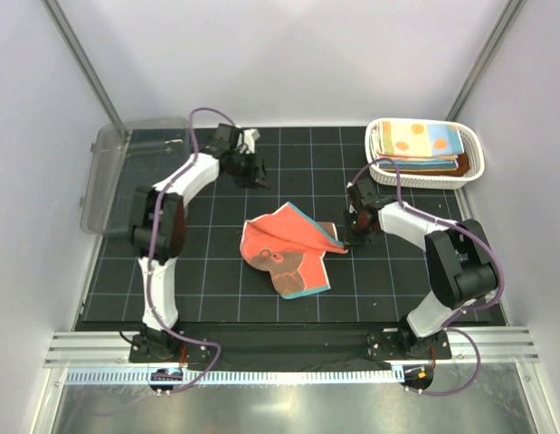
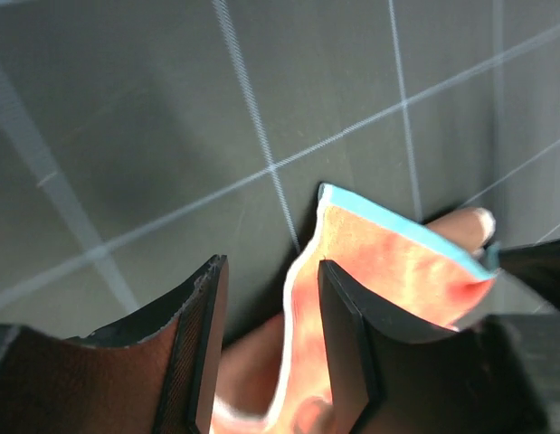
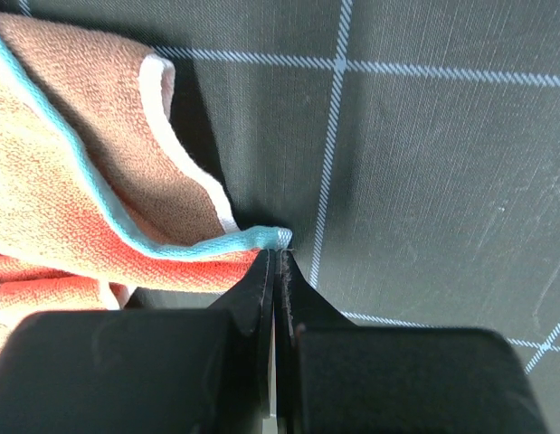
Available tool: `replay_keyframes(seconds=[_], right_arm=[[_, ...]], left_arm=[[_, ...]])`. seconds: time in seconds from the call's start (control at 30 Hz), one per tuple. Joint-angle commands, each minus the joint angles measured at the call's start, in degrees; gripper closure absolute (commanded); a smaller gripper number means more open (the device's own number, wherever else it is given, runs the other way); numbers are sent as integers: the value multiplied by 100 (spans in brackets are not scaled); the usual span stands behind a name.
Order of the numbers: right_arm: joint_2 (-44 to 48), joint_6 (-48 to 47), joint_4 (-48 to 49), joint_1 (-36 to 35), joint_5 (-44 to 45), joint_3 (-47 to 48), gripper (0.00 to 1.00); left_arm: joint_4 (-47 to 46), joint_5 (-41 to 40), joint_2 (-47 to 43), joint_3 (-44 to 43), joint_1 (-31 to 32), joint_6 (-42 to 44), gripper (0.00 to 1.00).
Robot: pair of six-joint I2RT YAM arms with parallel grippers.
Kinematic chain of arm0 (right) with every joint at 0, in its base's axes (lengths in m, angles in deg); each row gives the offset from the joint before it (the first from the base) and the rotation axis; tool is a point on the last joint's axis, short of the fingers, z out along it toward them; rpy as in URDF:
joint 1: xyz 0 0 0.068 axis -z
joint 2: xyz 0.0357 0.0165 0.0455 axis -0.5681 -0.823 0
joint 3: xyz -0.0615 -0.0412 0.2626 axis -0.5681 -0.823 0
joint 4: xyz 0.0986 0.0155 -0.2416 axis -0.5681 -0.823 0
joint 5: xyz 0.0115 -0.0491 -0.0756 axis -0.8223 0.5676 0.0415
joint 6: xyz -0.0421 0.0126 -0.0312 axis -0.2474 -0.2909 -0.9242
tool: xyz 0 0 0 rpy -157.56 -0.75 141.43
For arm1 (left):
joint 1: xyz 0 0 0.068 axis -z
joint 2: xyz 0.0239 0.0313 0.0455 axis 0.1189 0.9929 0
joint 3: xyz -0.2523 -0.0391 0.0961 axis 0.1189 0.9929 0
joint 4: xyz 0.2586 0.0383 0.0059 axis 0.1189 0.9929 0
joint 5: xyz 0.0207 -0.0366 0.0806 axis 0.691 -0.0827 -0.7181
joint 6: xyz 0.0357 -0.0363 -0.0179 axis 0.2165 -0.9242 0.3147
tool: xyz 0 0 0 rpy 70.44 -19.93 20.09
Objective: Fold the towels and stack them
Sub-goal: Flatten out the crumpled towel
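Right gripper (image 3: 275, 262) is pinching the coral-red bear towel (image 1: 289, 246) at its teal-edged corner; left gripper (image 2: 272, 268) is moving, fingers apart but closing, over the mat (image 1: 207, 271).

White-and-black arms (image 1: 158, 271), purple cables (image 1: 210, 112), matte black right tool (image 3: 275, 289)
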Motion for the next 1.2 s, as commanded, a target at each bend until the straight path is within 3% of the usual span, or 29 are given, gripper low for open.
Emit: replay_keyframes(seconds=[0.0, 0.6, 0.97, 1.17], right_arm=[[64, 9, 260, -27, -33, -17, 99], [143, -44, 225, -18, 37, 9, 99], [161, -52, 217, -18, 81, 9, 99], [143, -61, 243, -18, 124, 0, 99]], left_arm=[[699, 518, 622, -706, 267, 985, 53], [603, 554, 1477, -972, 672, 1373, 54], [700, 572, 1468, -822, 751, 1478, 61], [595, 739, 1617, -989, 786, 1268, 71]])
